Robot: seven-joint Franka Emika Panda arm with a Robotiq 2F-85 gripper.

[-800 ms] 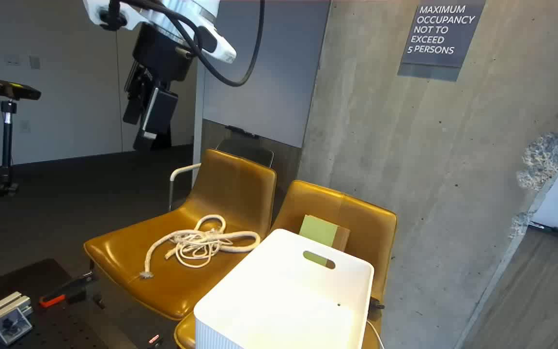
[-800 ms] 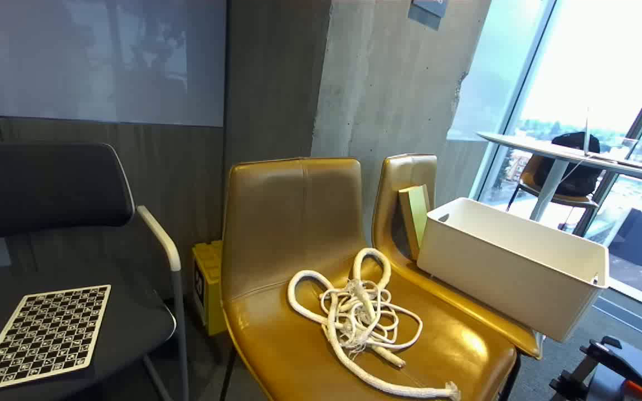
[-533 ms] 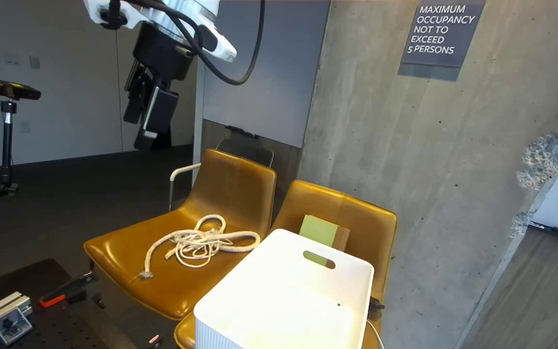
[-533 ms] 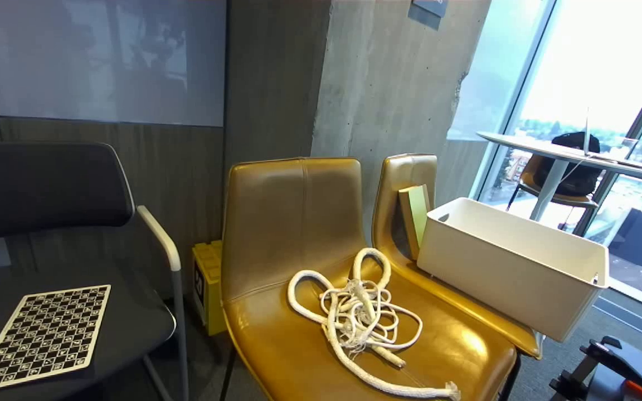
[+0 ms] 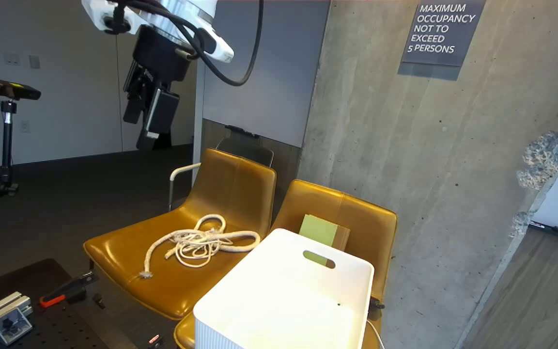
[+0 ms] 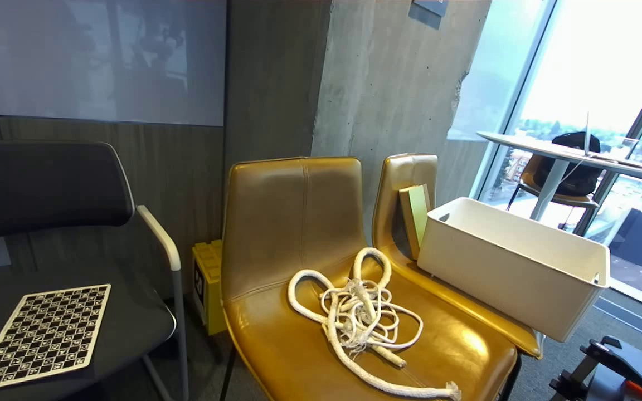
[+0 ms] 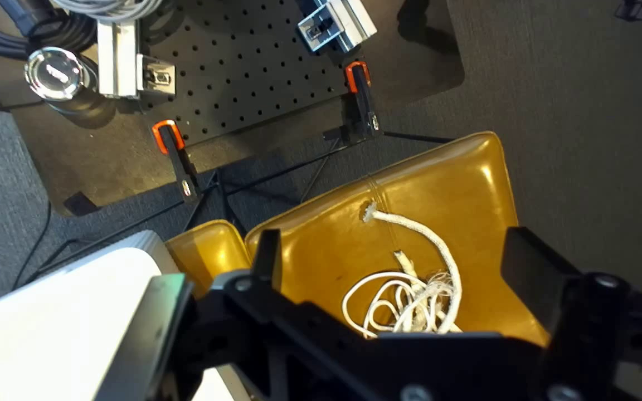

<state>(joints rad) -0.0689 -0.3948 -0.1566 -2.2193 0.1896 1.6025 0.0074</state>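
My gripper [image 5: 139,130] hangs high above the chairs in an exterior view, pointing down, and touches nothing. In the wrist view the gripper [image 7: 392,245] has its black fingers wide apart with nothing between them. Below it, a tangled white rope [image 7: 450,267] lies on a mustard leather chair [image 7: 443,189]; the gripper body hides part of it. The rope [image 5: 196,242] [image 6: 363,306] shows in both exterior views. A white bin [image 5: 279,291] [image 6: 499,278] stands on the neighbouring mustard chair [image 5: 356,208]. A green-and-brown block [image 5: 320,230] [image 6: 417,217] leans on that chair's back, behind the bin.
A dark table with a perforated board [image 7: 237,67], orange-black clamps [image 7: 176,161] and metal profiles [image 7: 117,58] stands before the chairs. A black chair [image 6: 42,189] bears a checkered board [image 6: 42,334]. A camera on a stand [image 5: 7,121] and a concrete wall [image 5: 405,145] are near.
The arm has shifted and tilted very slightly, its fingertips a little to the right in an exterior view. The rope, bin and chairs have not moved.
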